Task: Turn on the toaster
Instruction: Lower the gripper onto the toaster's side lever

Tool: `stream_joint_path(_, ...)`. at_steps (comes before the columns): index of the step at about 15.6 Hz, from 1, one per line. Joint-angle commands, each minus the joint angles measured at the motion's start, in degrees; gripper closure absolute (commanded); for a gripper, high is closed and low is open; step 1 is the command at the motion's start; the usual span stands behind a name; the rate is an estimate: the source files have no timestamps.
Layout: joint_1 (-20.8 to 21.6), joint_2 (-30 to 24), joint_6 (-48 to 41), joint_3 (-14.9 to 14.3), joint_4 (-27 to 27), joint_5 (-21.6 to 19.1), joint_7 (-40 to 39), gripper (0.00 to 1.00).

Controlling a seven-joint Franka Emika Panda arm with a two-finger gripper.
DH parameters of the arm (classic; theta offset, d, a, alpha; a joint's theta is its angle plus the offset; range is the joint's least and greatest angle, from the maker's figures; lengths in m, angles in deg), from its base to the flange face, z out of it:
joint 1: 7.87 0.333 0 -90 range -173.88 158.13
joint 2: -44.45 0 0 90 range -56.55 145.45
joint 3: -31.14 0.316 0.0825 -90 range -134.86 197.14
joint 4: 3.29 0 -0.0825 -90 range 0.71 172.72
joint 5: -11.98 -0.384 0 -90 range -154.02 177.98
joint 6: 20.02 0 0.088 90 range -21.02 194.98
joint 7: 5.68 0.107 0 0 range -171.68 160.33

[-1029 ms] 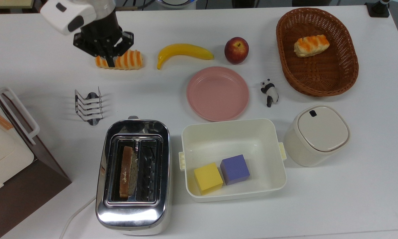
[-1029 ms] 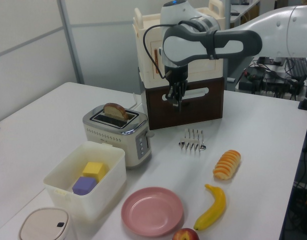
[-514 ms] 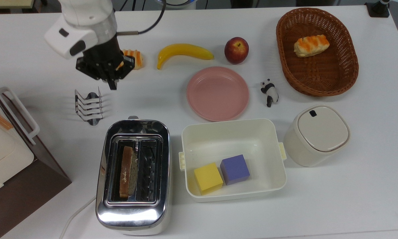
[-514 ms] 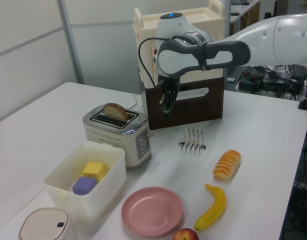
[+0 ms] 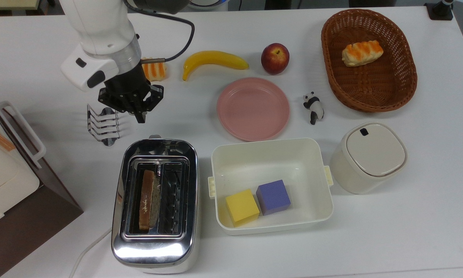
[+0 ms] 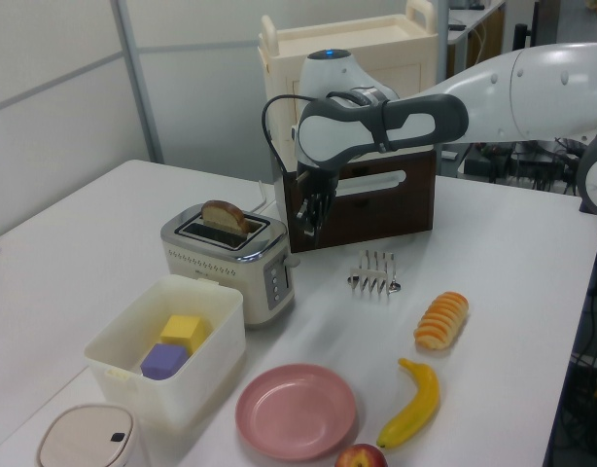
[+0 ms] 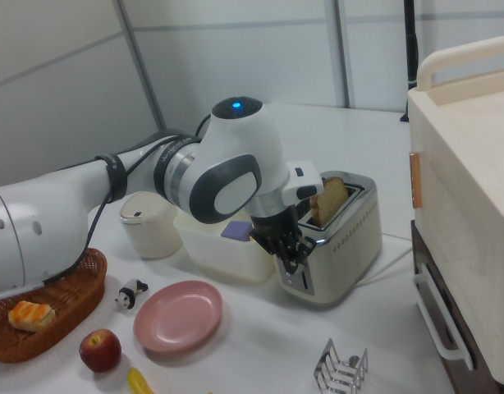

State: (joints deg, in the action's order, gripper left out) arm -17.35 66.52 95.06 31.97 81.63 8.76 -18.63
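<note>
Hovering above the white table point(image 5: 409, 231), the black two-finger gripper point(image 5: 140, 117) points down with fingers pressed together, holding nothing, beside the small wire toast rack point(image 5: 103, 124). Shiny chrome two-slot toaster point(image 5: 155, 204) sits near the top view's bottom left, one bread slice point(image 5: 147, 200) upright in its left slot, apart from the gripper.

Landmark: the toaster point(image 5: 155, 204), all sides as in the top view. A bread slice point(image 5: 147, 200) stands in its left slot. At the toaster's right, just beside it, sits a bin point(image 5: 271, 154) holding two cubes point(image 5: 242, 207); beyond the bin stands a lidded pot point(image 5: 368, 157). Above the toaster's upper left lies a rack point(image 5: 102, 124), with the gripper point(image 5: 140, 116) just right of the rack. A plate point(image 5: 253, 108) lies to the toaster's upper right, with a banana point(image 5: 213, 61) and apple point(image 5: 274, 58) farther up. A basket point(image 5: 401, 81) holding a bun point(image 5: 361, 53) lies far upper right.
</note>
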Motion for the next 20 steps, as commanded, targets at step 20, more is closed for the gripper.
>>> stream_joint_path(20,2.45,5.44,9.98,0.13,0.78,-1.09,-0.15,1.00)
